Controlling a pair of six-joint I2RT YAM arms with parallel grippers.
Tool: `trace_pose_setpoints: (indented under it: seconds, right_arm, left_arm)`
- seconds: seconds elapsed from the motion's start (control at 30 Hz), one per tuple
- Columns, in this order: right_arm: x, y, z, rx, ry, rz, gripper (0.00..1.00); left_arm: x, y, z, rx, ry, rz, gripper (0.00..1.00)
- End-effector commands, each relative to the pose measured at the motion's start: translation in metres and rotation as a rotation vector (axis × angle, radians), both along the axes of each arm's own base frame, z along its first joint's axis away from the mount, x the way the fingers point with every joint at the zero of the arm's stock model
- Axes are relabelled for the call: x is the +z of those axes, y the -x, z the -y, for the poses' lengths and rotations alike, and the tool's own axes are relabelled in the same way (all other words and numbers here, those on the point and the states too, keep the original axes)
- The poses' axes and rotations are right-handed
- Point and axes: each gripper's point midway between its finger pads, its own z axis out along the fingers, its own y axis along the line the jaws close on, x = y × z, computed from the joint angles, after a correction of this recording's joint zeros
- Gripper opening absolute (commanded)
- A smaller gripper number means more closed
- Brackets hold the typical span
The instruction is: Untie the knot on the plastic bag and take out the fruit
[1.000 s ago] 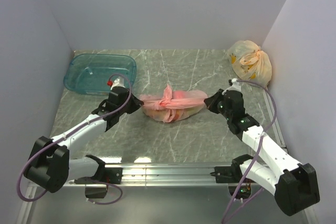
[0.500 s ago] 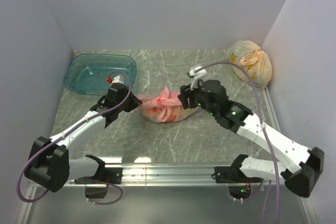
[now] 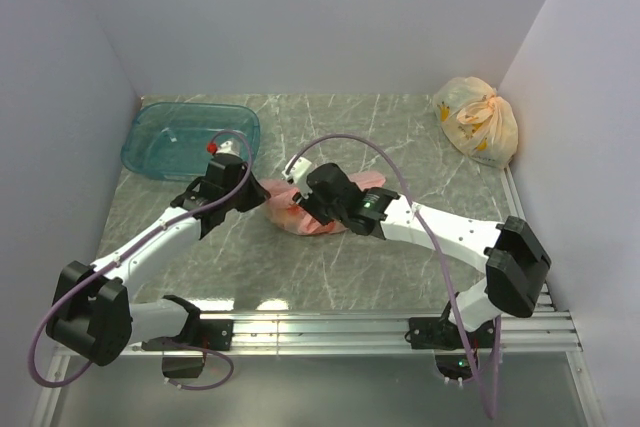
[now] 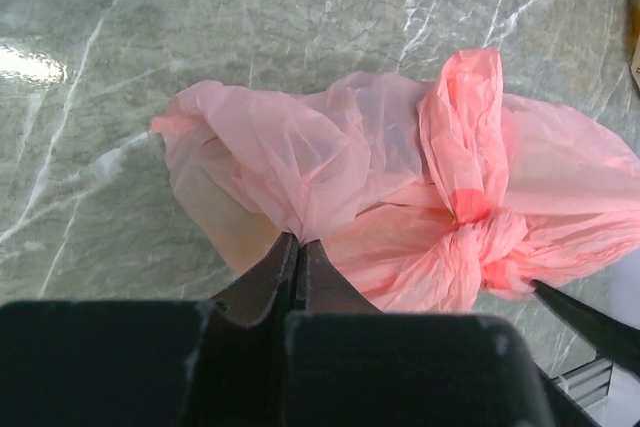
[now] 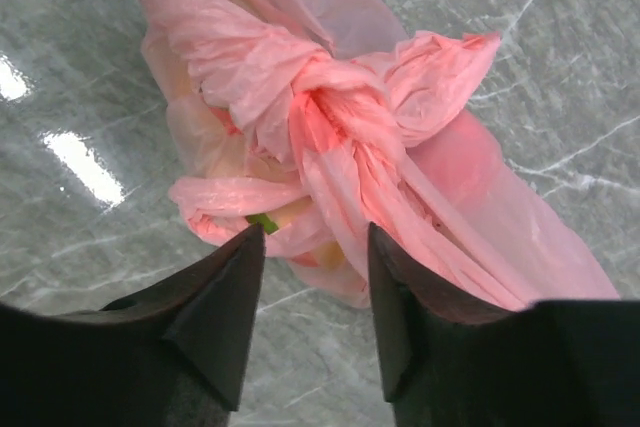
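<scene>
Bag (image 3: 285, 212) lying in the middle of the desk (image 3: 400, 137), knot (image 5: 335, 97) still tied. Left tool (image 4: 297, 247) is clamped on a fold at the bag's left end, likely anchoring it against pulling. Right tool (image 5: 310, 237), jaws parted, hangs over the knot, apparently lining up a grasp. A second earlier it sat closed at the bag's right end, and the bag lay stretched longer.
</scene>
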Motion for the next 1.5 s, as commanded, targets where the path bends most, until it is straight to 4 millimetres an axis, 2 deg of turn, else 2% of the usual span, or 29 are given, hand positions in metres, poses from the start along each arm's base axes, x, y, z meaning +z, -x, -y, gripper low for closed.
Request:
trace_pose_setpoints:
  seconds: [0.0, 0.1, 0.13, 0.17, 0.23, 0.27, 0.33, 0.37, 0.43, 0.47, 0.53, 0.57, 0.6, 0.63, 0.73, 0.83, 0.87, 0.9, 0.93, 0.97, 1.0, 1.03, 1.07, 1.1, 1.17, 1.2, 1.27, 1.3, 1.47]
  right_arm:
    - [0.029, -0.021, -0.013, -0.020, -0.040, 0.122, 0.41]
    - [0.019, -0.030, 0.000, -0.090, 0.006, 0.155, 0.17]
    - [0.020, -0.033, 0.003, -0.112, 0.005, 0.173, 0.03]
    - [0.022, -0.034, 0.007, -0.131, 0.003, 0.188, 0.00]
    - [0.020, -0.039, 0.023, -0.190, 0.008, 0.210, 0.00]
    - [0.027, -0.040, 0.029, -0.209, -0.018, 0.219, 0.00]
    - [0.026, -0.044, 0.046, -0.275, -0.060, 0.199, 0.00]
    - [0.033, -0.046, 0.054, -0.301, -0.095, 0.203, 0.00]
    - [0.032, -0.047, 0.068, -0.388, -0.149, 0.177, 0.00]
    - [0.038, -0.056, 0.088, -0.463, -0.185, 0.179, 0.00]
    - [0.026, -0.058, 0.110, -0.610, -0.302, 0.082, 0.00]
    - [0.028, -0.066, 0.137, -0.707, -0.359, 0.066, 0.00]
    - [0.014, -0.062, 0.148, -0.764, -0.403, 0.015, 0.00]
    - [0.015, -0.062, 0.150, -0.762, -0.433, 0.013, 0.00]
    - [0.020, -0.052, 0.144, -0.696, -0.451, 0.010, 0.00]
    - [0.033, -0.033, 0.103, -0.451, -0.423, 0.023, 0.00]
    - [0.035, -0.028, 0.093, -0.390, -0.392, 0.047, 0.05]
    - [0.046, -0.029, 0.089, -0.343, -0.324, 0.124, 0.29]
    - [0.048, -0.015, 0.066, -0.244, -0.279, 0.151, 0.40]
    - [0.042, -0.015, 0.057, -0.210, -0.229, 0.159, 0.49]
    - [0.051, -0.016, 0.047, -0.165, -0.196, 0.195, 0.58]
    - [0.051, -0.013, 0.037, -0.129, -0.171, 0.196, 0.61]
    - [0.038, -0.013, 0.027, -0.100, -0.122, 0.183, 0.63]
    - [0.047, -0.017, 0.018, -0.075, -0.103, 0.213, 0.64]
    - [0.040, -0.016, 0.002, -0.038, -0.047, 0.228, 0.64]
    - [0.049, -0.020, -0.006, -0.020, -0.043, 0.257, 0.64]
    - [0.043, -0.021, -0.020, 0.007, -0.014, 0.265, 0.65]
    - [0.049, -0.024, -0.026, 0.017, -0.015, 0.278, 0.65]
    - [0.036, -0.035, -0.040, 0.024, 0.044, 0.293, 0.62]
  left_arm:
    - [0.026, -0.009, 0.002, -0.006, -0.003, 0.068, 0.01]
    - [0.026, -0.008, -0.002, 0.023, -0.007, 0.058, 0.01]
    - [0.024, -0.009, -0.006, 0.046, -0.018, 0.058, 0.01]
    - [0.024, -0.009, -0.009, 0.059, -0.020, 0.059, 0.00]
    - [0.024, -0.009, -0.012, 0.080, -0.027, 0.061, 0.01]
    - [0.023, -0.009, -0.013, 0.084, -0.029, 0.061, 0.01]
    - [0.023, -0.009, -0.015, 0.089, -0.028, 0.061, 0.01]
    - [0.024, -0.010, -0.015, 0.093, -0.029, 0.063, 0.00]
    - [0.019, -0.009, -0.019, 0.107, -0.047, 0.049, 0.01]
    - [0.017, -0.010, -0.024, 0.132, -0.056, 0.045, 0.01]
    - [0.008, -0.009, -0.035, 0.178, -0.069, 0.020, 0.01]
    - [0.005, -0.010, -0.042, 0.220, -0.060, 0.012, 0.01]
    - [0.001, -0.008, -0.044, 0.232, -0.052, 0.001, 0.01]
    - [-0.007, -0.005, -0.046, 0.234, -0.047, -0.014, 0.01]
    - [-0.008, -0.005, -0.035, 0.182, -0.004, -0.005, 0.00]
    - [-0.003, -0.006, -0.024, 0.119, 0.015, 0.011, 0.01]
    - [-0.003, -0.007, -0.023, 0.107, 0.006, 0.013, 0.01]
    - [-0.003, -0.007, -0.022, 0.099, 0.000, 0.013, 0.00]
    - [0.002, -0.009, -0.022, 0.095, -0.004, 0.023, 0.01]
    - [0.004, -0.010, -0.022, 0.087, -0.012, 0.031, 0.01]
    - [0.009, -0.012, -0.021, 0.084, -0.014, 0.039, 0.00]
    - [0.009, -0.011, -0.021, 0.081, -0.023, 0.036, 0.01]
    - [0.010, -0.012, -0.022, 0.076, -0.031, 0.037, 0.00]
    - [0.014, -0.013, -0.021, 0.074, -0.032, 0.044, 0.01]
    - [0.013, -0.012, -0.022, 0.071, -0.043, 0.037, 0.01]
    - [0.015, -0.012, -0.021, 0.067, -0.042, 0.040, 0.01]
    - [0.016, -0.011, -0.021, 0.060, -0.045, 0.038, 0.01]
    - [0.016, -0.010, -0.020, 0.056, -0.043, 0.039, 0.01]
    - [0.019, -0.008, -0.019, 0.054, -0.039, 0.044, 0.00]
